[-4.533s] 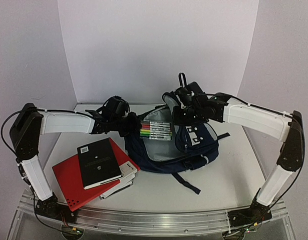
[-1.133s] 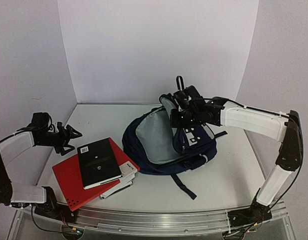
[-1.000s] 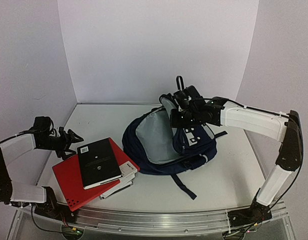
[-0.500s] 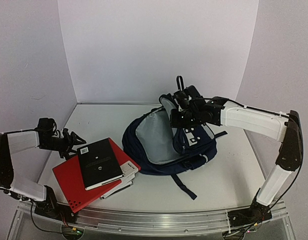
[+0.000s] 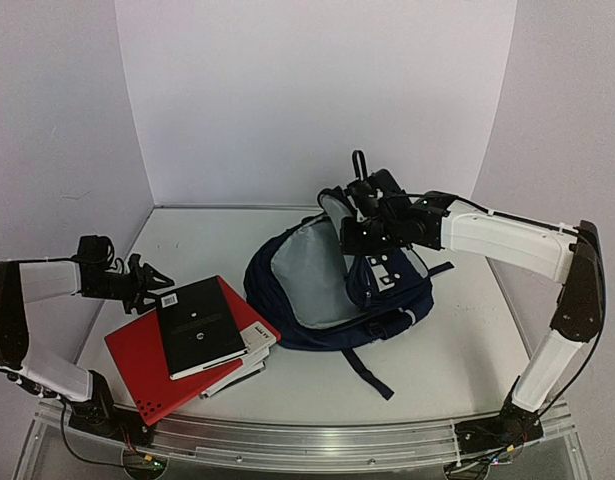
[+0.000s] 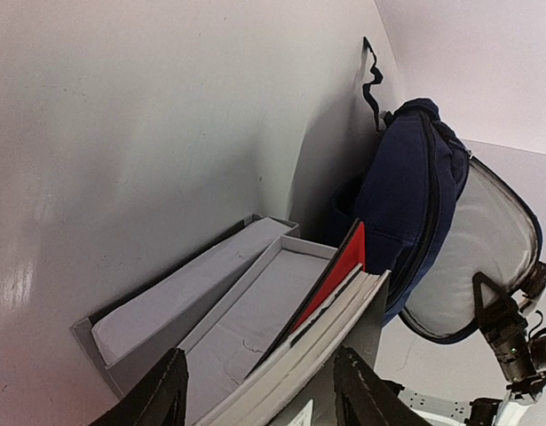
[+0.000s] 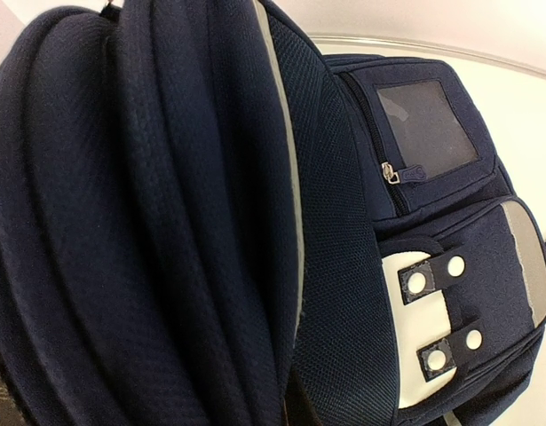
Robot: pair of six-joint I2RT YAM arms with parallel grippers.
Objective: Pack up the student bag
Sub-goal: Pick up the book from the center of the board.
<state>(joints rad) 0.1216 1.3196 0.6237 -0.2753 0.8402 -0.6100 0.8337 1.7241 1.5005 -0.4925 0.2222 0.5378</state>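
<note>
Backpack (image 5: 322, 325) sits on the table (image 5: 457, 340) a touch right of the middle, seen from the overhead cam. Its long axis runs roughly 12 to 6 o'clock: carry loop at the 12 end, loose straps trailing off at 6. The mouth gapes toward about 9 o'clock, grey lining showing. The front pocket with the white buckles faces 3 o'clock and upward.

Right gripper (image 5: 353, 232) is at the top rim of the backpack, around 12 o'clock on it. Its fingers are hidden in its wrist cam, which is filled with navy fabric. It looks pinched shut on that rim, propping the mouth open.

Left gripper (image 5: 147, 280) is over at 9 o'clock from the backpack, at the far-left corner of the book stack: black book (image 5: 197, 325) on top of a red folder (image 5: 147, 370). Its jaws are parted with the stack's edge between them, and I can't tell if the pads touch.

My guess on handling: it's soft and floppy, so the opening will likely sag if nothing holds it. It's probably light enough to skid when something gets shoved in. The stiffer zip rim or the carry loop looks like the best place to grab, not the loose panels.
</note>
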